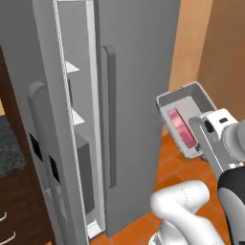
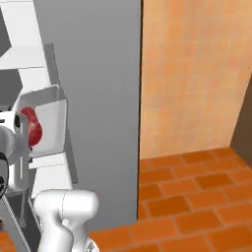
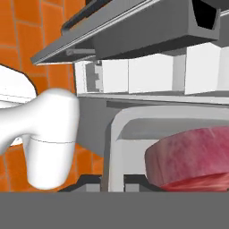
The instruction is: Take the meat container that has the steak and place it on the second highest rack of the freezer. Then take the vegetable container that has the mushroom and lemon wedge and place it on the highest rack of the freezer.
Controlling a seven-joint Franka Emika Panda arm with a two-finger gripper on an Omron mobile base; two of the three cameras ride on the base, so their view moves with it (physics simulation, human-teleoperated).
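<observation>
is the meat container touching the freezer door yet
Apart. In the left base view the meat container hangs right of the freezer door, with the grey closed fridge door plainly visible between them.

The steak (image 3: 192,159) sat big and close at lower right, a red-pink slab with pale marbling, lying inside the grey meat container (image 3: 117,147), whose rim curved around its left side. Beyond them ran the freezer (image 3: 147,40), its white shelf fronts showing, and orange floor tiles (image 3: 18,36) at left.

White freezer (image 1: 139,72) shelves (image 1: 72,68) above an orange tiled floor (image 2: 197,192).
</observation>
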